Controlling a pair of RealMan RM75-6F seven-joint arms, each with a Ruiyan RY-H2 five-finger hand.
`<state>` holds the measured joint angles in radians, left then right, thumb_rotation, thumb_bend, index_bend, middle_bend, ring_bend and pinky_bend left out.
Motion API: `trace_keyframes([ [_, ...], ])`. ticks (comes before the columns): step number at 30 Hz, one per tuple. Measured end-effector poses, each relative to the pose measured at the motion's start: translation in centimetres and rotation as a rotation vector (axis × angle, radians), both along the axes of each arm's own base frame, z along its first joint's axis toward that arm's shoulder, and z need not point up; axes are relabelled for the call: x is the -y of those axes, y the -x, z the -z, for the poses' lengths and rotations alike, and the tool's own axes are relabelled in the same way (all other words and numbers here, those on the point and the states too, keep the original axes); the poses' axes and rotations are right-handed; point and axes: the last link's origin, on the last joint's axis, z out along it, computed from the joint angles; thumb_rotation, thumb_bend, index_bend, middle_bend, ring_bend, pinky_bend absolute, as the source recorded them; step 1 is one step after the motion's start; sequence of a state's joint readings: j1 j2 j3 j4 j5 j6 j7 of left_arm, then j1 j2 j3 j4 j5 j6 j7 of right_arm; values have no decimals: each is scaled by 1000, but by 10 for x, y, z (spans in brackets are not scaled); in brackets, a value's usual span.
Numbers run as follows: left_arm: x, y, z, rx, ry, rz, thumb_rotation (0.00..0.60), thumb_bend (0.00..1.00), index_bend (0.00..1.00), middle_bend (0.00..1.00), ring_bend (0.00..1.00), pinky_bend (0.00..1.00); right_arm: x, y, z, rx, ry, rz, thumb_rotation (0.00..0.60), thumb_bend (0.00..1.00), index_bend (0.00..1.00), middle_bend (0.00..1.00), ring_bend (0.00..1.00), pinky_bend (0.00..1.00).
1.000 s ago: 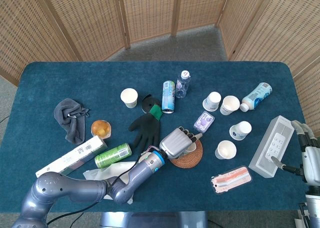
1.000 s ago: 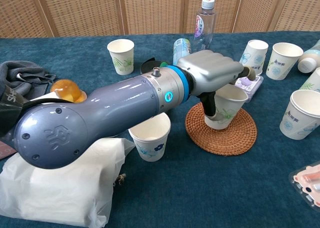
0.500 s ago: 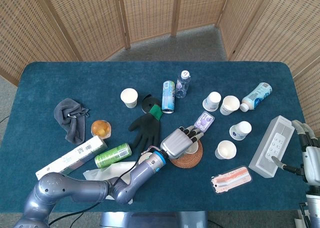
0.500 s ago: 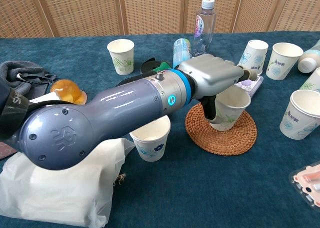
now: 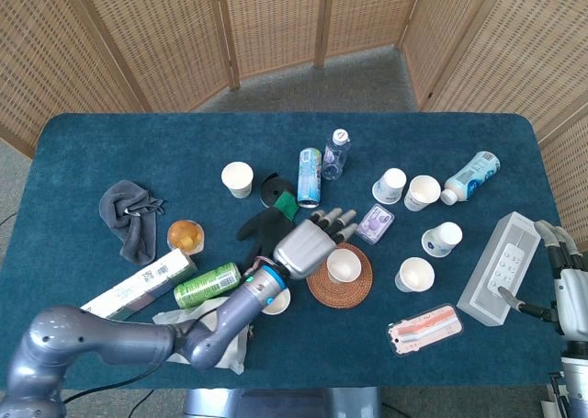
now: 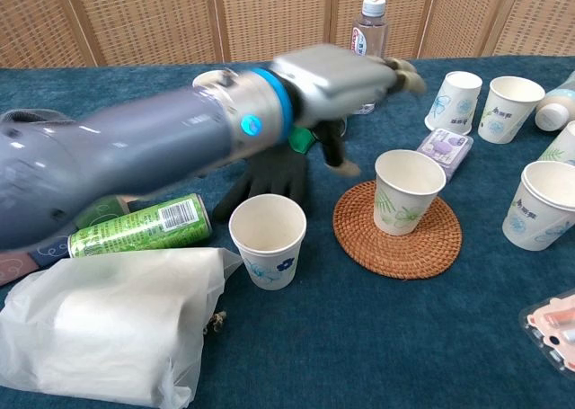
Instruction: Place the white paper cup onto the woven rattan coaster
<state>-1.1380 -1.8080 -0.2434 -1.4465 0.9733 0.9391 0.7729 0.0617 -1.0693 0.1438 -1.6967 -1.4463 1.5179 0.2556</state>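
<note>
The white paper cup (image 5: 344, 265) (image 6: 407, 191) stands upright on the woven rattan coaster (image 5: 322, 289) (image 6: 377, 247), just right of the table's middle. My left hand (image 5: 308, 239) (image 6: 337, 76) hovers just behind and to the left of the cup, lifted off it, fingers spread and holding nothing; it is motion-blurred in the chest view. My right hand (image 5: 565, 285) hangs at the table's right edge, far from the cup, fingers apart and empty.
Another paper cup (image 6: 268, 239) stands beside my left forearm, and several more (image 5: 423, 192) are at the right. A green can (image 6: 139, 226), a black glove (image 5: 269, 234), a purple box (image 5: 375, 222), a bottle (image 5: 335, 153) and a white bag (image 6: 108, 310) crowd the coaster.
My left hand let go of the cup, opened and rose back to the left. The cup stays upright on the coaster. The right hand has not moved.
</note>
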Motion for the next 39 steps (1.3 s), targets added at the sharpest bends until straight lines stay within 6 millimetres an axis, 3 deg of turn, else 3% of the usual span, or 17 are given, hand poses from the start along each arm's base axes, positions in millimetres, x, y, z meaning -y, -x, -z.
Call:
trace_keyframes([
  [11, -18, 65, -85, 23, -151, -81, 600, 282, 0, 0, 0, 161, -1, -2, 5, -20, -11, -2, 600, 148, 0, 0, 0, 172],
  [17, -9, 120, -140, 18, -243, -160, 600, 282, 0, 0, 0, 156, 0, -2, 7, -37, -14, 1, 600, 148, 0, 0, 0, 171],
  [21, 15, 172, -176, 5, -321, -246, 600, 283, 0, 0, 0, 150, 0, -2, 9, -48, -14, 7, 600, 149, 0, 0, 0, 172],
  [30, 94, 269, -223, 67, -431, -512, 600, 283, 0, 0, 0, 145, 2, 0, 9, -67, -10, 23, 600, 147, 0, 0, 0, 172],
  [33, 121, 293, -232, 102, -449, -590, 600, 284, 0, 0, 0, 122, 2, -2, 10, -71, -10, 22, 600, 148, 0, 0, 0, 172],
  [39, 165, 321, -250, 194, -514, -699, 600, 284, 0, 0, 0, 97, 7, -3, 14, -75, -11, 29, 600, 148, 0, 0, 0, 172],
])
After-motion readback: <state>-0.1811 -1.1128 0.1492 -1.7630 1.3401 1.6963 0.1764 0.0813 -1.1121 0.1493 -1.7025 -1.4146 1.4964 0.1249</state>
